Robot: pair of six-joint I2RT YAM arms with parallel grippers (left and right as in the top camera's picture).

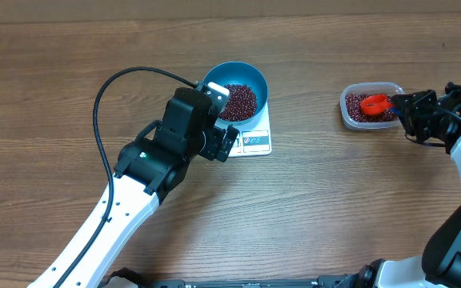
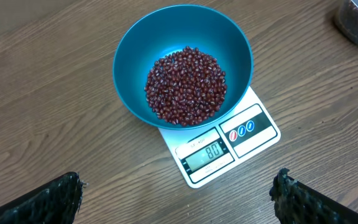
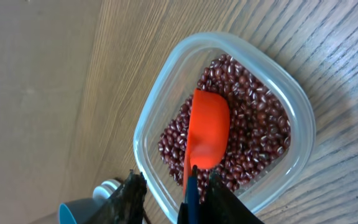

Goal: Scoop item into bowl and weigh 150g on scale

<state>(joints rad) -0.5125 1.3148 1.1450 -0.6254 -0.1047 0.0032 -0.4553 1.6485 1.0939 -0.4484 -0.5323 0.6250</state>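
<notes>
Note beans (image 2: 185,87) as loose, light, quick to roll, heaped in bowl (image 2: 129,68) on scale (image 2: 241,146) and in clear tub (image 3: 306,130); lift with stiff orange scoop (image 3: 207,127), handle straddled by right tool (image 3: 178,183) (clamped or not, cannot tell), left tool (image 2: 176,186) spread wide near scale.

The bowl (image 2: 129,62) is plain teal-blue and its beans (image 2: 185,84) are dark maroon with pale flecks. The scale (image 2: 257,140) under it is white, with a grey display and red and blue ovals. Away from the scale, a clear tub (image 3: 166,93) holds maroon beans and an orange-red scoop (image 3: 207,127); the bench (image 1: 334,200) is brown wood grain, and the left hand (image 2: 178,186) and right hand (image 3: 173,183) are black.
</notes>
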